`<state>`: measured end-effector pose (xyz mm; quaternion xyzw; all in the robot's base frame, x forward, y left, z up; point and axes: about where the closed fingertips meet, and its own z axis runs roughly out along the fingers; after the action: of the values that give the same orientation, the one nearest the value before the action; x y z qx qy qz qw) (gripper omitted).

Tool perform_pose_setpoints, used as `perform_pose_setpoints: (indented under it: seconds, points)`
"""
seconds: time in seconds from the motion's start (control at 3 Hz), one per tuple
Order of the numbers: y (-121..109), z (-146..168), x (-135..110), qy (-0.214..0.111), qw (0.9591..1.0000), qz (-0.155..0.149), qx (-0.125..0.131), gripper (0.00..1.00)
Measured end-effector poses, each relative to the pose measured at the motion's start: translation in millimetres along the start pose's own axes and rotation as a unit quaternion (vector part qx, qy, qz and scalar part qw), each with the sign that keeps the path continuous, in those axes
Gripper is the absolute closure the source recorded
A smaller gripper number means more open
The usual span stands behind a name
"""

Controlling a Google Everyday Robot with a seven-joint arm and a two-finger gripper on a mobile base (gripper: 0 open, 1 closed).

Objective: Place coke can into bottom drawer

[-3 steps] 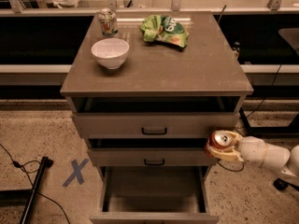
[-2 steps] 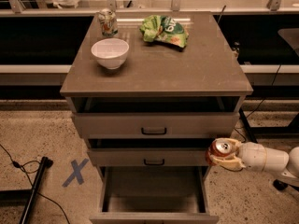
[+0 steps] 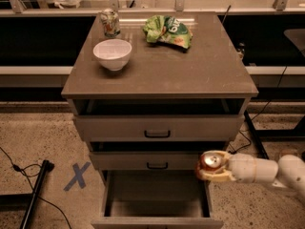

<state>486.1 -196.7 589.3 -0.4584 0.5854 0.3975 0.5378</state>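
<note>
The pale fingers (image 3: 215,176) are clamped around the coke can (image 3: 210,160), gripping it from the sides so that its silver top faces up towards the camera. The gripper (image 3: 209,168) reaches in from the right on a thick white arm (image 3: 267,170). It hangs at the right edge of the cabinet, level with the middle drawer (image 3: 147,161), just above the right wall of the bottom drawer (image 3: 155,194).

The can is therefore in the air, over the far right corner of the bottom drawer and not inside it. That drawer is pulled well out towards the near side, and its floor shows bare. The middle drawer and the top drawer (image 3: 157,127) above it each stand slightly open.

On the cabinet top (image 3: 200,70) a white bowl (image 3: 113,54) sits at the left. A pale green-and-silver can (image 3: 110,23) stands just beyond it at the far left, and a crumpled green chip bag (image 3: 167,31) lies at the far centre.

On the speckled floor to the left are a blue tape X (image 3: 77,176) and a black pole (image 3: 35,194).
</note>
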Motion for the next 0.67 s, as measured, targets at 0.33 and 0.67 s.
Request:
perform_pose_setpoints:
  seconds: [0.33,0.67]
  points:
    - [42.0,40.8,15.6,0.011,0.9994,0.007,-0.033,1.00]
    - [51.5,47.9,18.3,0.011,0.9989,0.012,-0.043,1.00]
